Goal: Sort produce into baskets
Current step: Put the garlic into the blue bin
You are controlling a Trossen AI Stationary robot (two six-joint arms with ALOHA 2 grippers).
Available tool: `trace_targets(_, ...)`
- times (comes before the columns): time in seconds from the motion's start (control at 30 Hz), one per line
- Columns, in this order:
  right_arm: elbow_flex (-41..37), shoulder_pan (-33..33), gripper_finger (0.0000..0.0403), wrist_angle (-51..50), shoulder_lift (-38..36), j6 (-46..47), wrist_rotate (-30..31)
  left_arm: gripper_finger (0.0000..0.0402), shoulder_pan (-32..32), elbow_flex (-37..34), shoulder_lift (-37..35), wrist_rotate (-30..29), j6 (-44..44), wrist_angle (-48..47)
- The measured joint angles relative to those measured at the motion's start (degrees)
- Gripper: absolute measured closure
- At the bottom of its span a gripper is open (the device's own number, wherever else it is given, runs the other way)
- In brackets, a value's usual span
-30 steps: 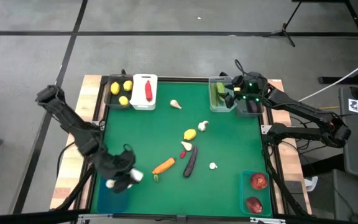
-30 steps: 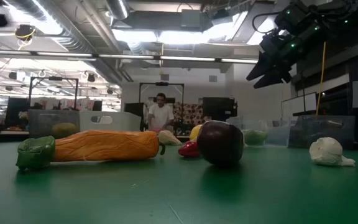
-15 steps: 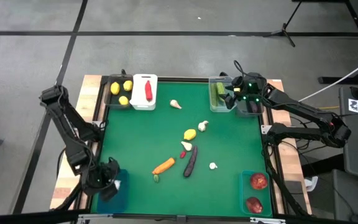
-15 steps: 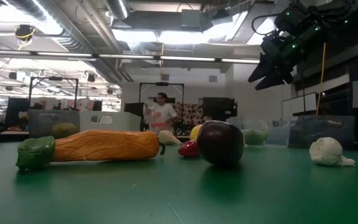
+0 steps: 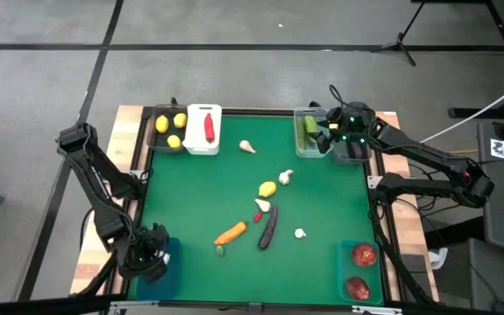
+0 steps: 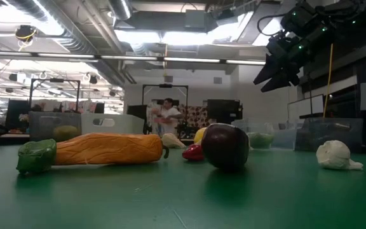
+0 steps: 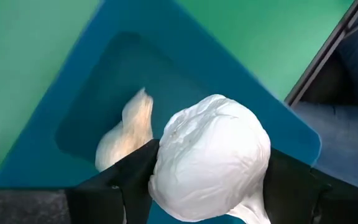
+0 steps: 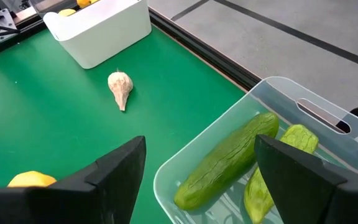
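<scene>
My left gripper point(image 5: 151, 254) hangs over the teal bin point(image 5: 166, 267) at the table's near left corner, shut on a white garlic bulb point(image 7: 210, 155). Another garlic bulb point(image 7: 126, 127) lies on the bin's floor. My right gripper point(image 5: 324, 131) is open and empty above the clear bin point(image 5: 307, 140) at the far right, which holds two green cucumbers point(image 8: 229, 162). It also shows high in the low view point(image 6: 278, 70). On the green mat lie a carrot point(image 5: 230, 234), an eggplant point(image 5: 268, 227), a lemon point(image 5: 268, 188), a chili point(image 5: 257, 215) and several garlic bulbs. My left gripper pinches the garlic bulb between its two fingers, one on each side of the bulb's round body point(image 7: 166, 158). The fingers come from above, pointing down. The bulb is held clear of the teal bin's floor.
A dark bin with lemons point(image 5: 169, 129) and a white bin with a red chili point(image 5: 204, 129) stand at the far left. A dark bin point(image 5: 354, 150) stands beside the clear one. A teal bin with two red fruits point(image 5: 361, 267) stands near right. A person stands in the room behind point(image 6: 165, 117).
My left gripper has carried the garlic bulb toward the table's left edge, from beside the carrot to above the near-left teal bin, and has stayed there for the last half second.
</scene>
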Motion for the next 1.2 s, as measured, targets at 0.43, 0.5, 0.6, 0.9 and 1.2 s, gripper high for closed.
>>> trace_targets(0.43, 0.0, 0.01, 0.0102, -0.5, 0.0, -1.26, 0.0, 0.0164, 1.82, 0.0, 0.21, 2.76, 2.75, 0.02)
trace_targets(0.5, 0.0, 0.0, 0.0102, -0.57, 0.0, -1.36, -0.02, 0.0164, 2.43, 0.0, 0.21, 5.12, 4.61, 0.04)
trace_targets(0.6, 0.0, -0.01, 0.0102, -0.9, 0.0, -1.38, -0.02, 0.0164, 3.15, 0.0, 0.21, 6.9, 7.18, 0.26)
trace_targets(0.9, 0.0, -0.01, 0.0102, -0.87, 0.0, -1.53, -3.62, 0.0164, 3.82, -0.02, 0.21, 9.93, 9.3, 5.57)
trace_targets(1.2, 0.0, -0.01, 0.0102, -0.87, 0.0, -1.55, -4.11, 0.0164, 3.87, -0.04, 0.21, 9.51, 8.34, 4.03)
